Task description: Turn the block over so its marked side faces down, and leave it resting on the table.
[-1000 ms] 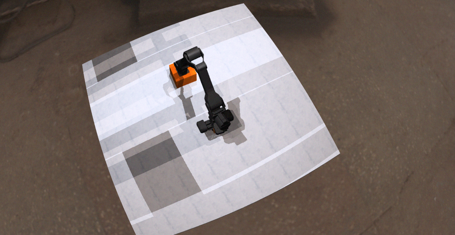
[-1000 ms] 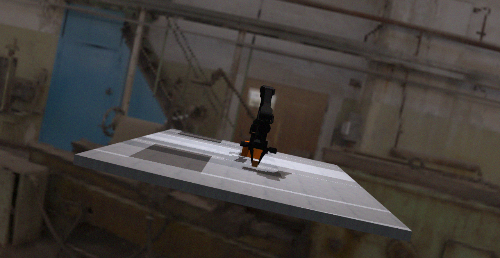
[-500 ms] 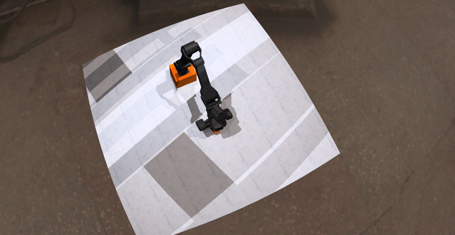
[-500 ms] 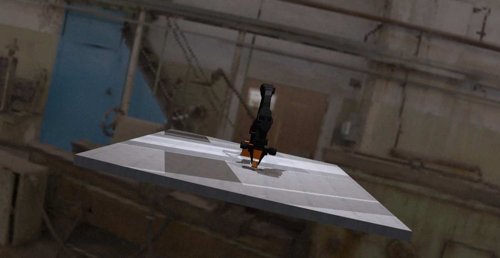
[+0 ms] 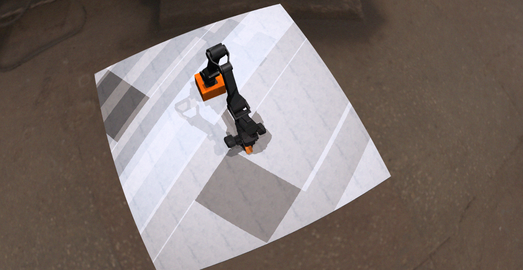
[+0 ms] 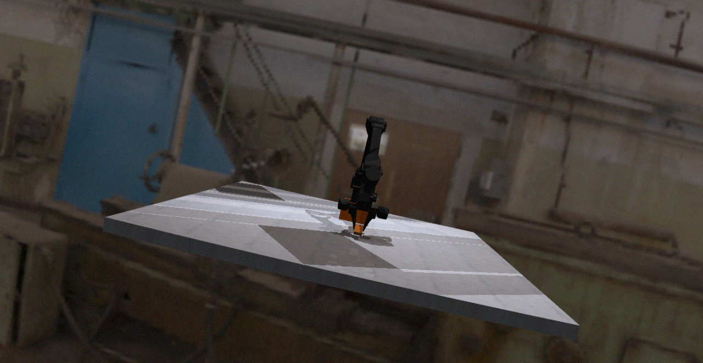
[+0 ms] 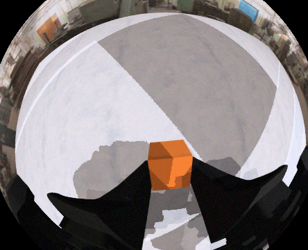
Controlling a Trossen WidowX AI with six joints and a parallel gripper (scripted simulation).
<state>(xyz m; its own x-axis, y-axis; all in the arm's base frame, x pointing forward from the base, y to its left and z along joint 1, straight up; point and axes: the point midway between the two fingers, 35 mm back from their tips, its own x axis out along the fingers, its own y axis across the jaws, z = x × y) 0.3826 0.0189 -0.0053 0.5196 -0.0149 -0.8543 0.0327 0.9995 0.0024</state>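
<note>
A: Grey-patched table fills the ground; where is the block?

B: Clenched between the gripper's fingers, apparently just above the table.

A: Which step?

B: Likely the turn-over. Next, the wrist must roll it, then lower and release.

A: Orientation?

B: Long axis runs outward from the fingers; the marked side cannot be told.

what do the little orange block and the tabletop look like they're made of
Block, held in the end effector: probably matte plastic or painted wood, with flat even orange faces and no shine. Table: looks like polished marble or a stone-print laminate, pale with faint grey veining.
</note>
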